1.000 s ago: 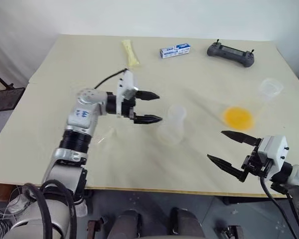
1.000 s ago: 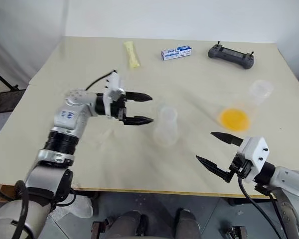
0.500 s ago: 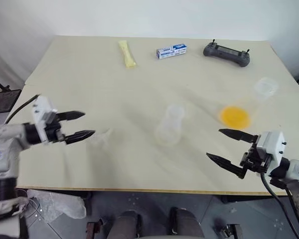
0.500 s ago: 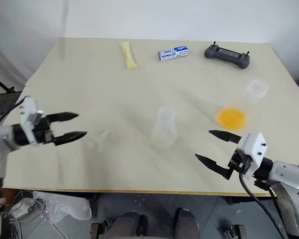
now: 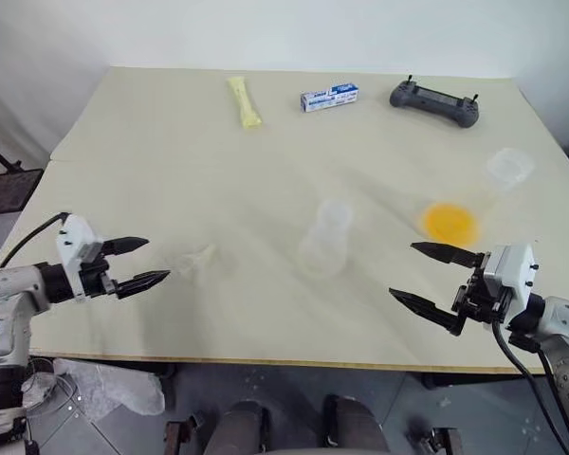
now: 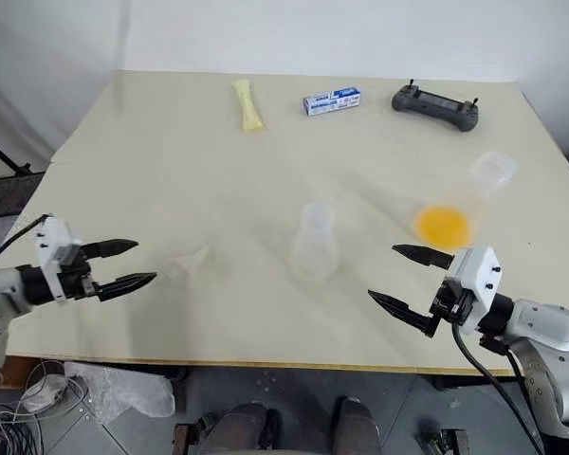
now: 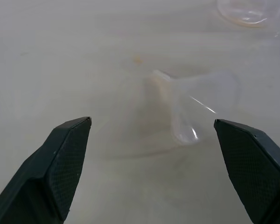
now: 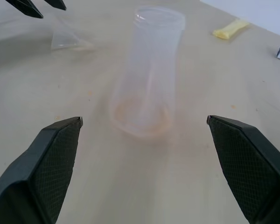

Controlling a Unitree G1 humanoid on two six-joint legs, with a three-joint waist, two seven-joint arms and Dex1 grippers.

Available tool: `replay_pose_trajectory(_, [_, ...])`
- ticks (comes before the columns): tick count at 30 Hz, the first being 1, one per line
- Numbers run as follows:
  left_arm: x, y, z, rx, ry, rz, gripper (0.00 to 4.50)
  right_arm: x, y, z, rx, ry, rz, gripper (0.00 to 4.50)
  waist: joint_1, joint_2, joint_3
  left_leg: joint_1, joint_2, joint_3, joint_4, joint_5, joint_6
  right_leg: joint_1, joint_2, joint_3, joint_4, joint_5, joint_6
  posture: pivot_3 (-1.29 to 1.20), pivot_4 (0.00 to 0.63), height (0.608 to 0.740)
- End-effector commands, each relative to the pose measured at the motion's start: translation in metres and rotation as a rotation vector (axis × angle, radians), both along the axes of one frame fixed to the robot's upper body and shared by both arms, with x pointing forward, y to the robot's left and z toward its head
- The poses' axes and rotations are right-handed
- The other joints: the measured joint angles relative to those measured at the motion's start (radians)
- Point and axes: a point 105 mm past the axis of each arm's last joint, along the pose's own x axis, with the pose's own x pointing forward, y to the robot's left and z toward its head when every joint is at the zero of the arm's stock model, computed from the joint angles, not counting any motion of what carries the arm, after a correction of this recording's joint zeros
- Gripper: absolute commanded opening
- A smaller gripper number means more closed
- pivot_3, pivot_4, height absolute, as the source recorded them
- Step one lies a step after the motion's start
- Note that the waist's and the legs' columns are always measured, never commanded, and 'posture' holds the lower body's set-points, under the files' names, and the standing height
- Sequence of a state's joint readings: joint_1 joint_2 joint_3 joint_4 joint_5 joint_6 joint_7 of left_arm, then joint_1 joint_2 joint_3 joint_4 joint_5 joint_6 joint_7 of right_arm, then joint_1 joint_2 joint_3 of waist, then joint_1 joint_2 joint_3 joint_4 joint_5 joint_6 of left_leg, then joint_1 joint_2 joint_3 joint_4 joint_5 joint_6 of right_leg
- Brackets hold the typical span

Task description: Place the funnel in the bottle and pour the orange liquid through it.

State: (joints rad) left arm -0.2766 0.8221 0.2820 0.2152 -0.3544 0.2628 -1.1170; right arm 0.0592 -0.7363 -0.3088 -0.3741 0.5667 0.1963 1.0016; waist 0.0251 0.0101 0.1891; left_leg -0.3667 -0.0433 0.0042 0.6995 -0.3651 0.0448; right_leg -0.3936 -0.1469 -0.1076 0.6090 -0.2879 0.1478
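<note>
I am holding my left fingers (image 5: 140,262) spread wide with nothing between them, pointing across the tabletop (image 5: 171,142) at the funnel (image 5: 195,259), which is lying on its side just ahead of the tips, cone mouth and spout both resting on the surface. In the left wrist view the funnel (image 7: 186,107) is sitting beyond my fingertips, right of the middle. I am judging it to be very light, thin and stiff, and slick enough to skate away or spin if one finger arrives first. I am thinking the cone wall near its wide rim is the place to take hold, closing gently so the plastic is not flexing or popping out.

My right fingers (image 5: 434,276) are also standing wide apart and empty, low near the front edge, facing the bottle (image 5: 324,239), which is standing upright near the middle of the tabletop, well apart from the funnel. It looks empty and light, so it may tip when the funnel is pressed in.

The orange liquid (image 5: 450,223) is showing as a bright patch inside a larger clear flask (image 5: 507,169) standing towards the right edge.
</note>
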Motion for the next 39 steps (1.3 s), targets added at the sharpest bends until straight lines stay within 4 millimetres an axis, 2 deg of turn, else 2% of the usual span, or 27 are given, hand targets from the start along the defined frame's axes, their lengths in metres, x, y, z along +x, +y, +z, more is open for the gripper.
replay_pose_trajectory(1, [0.010,-0.007,-0.004,0.016,-0.013,-0.034,4.48,-0.003,-0.002,0.006,-0.010,-0.033,-0.012,4.50,-0.001,0.000,0.000,0.000,0.000,0.000,0.000,0.000,0.000,0.000,0.000,0.000,0.000,0.000,0.000,0.00,0.150,0.740])
replay_pose_trajectory(4, [0.019,-0.012,-0.009,0.032,0.001,-0.053,4.48,-0.005,-0.003,0.006,-0.009,-0.039,-0.029,4.50,-0.001,0.000,0.000,0.000,0.000,0.001,0.000,0.000,0.000,0.000,0.000,0.000,0.001,0.000,0.000,0.00,0.150,0.740])
replay_pose_trajectory(7, [0.028,-0.016,-0.007,0.021,-0.007,-0.057,3.87,-0.009,-0.004,0.005,-0.012,-0.036,-0.042,4.50,-0.001,0.000,0.000,0.000,0.000,0.002,0.000,0.000,0.000,-0.001,0.001,0.000,0.001,0.000,0.000,0.00,0.150,0.740])
replay_pose_trajectory(14, [0.035,-0.022,0.003,-0.018,0.025,-0.094,1.65,-0.012,-0.005,0.005,-0.011,-0.037,-0.062,4.50,-0.001,0.000,0.000,0.000,0.000,0.002,0.000,0.000,0.001,-0.001,0.001,0.000,0.001,0.000,0.000,0.00,0.150,0.740])
replay_pose_trajectory(19, [0.041,-0.035,0.023,-0.026,0.018,-0.169,0.03,-0.012,-0.008,0.007,-0.013,-0.041,-0.071,4.50,0.002,-0.001,0.000,0.000,0.000,0.002,0.001,0.000,0.001,0.000,0.000,0.000,0.001,0.000,0.000,0.00,0.150,0.740])
replay_pose_trajectory(27, [0.042,-0.071,0.076,-0.046,-0.023,-0.386,0.03,-0.010,-0.009,0.008,-0.014,-0.047,-0.073,4.50,0.001,-0.001,0.000,-0.001,0.000,0.002,0.001,0.001,0.001,0.000,0.001,0.000,0.002,0.000,0.000,0.00,0.150,0.740])
replay_pose_trajectory(33, [0.043,-0.111,0.122,-0.069,-0.042,-0.577,0.03,-0.009,-0.009,0.008,-0.013,-0.052,-0.076,4.50,0.003,-0.001,0.000,-0.002,0.000,0.002,0.002,0.001,0.001,0.000,0.001,-0.001,0.002,0.000,0.000,0.00,0.150,0.740])
replay_pose_trajectory(36, [0.043,-0.129,0.131,-0.054,0.019,-0.656,0.03,-0.009,-0.010,0.008,-0.012,-0.057,-0.081,4.50,0.000,-0.001,0.000,-0.002,0.000,0.002,0.002,0.001,0.001,0.000,0.001,-0.001,0.001,0.000,0.001,0.00,0.150,0.740])
replay_pose_trajectory(39, [0.044,-0.141,0.130,0.017,0.106,-0.702,0.03,-0.010,-0.010,0.007,-0.010,-0.059,-0.085,4.50,-0.002,-0.001,0.000,-0.001,0.000,0.002,0.002,0.001,0.001,0.000,0.001,-0.001,0.001,0.000,0.001,0.00,0.150,0.740])
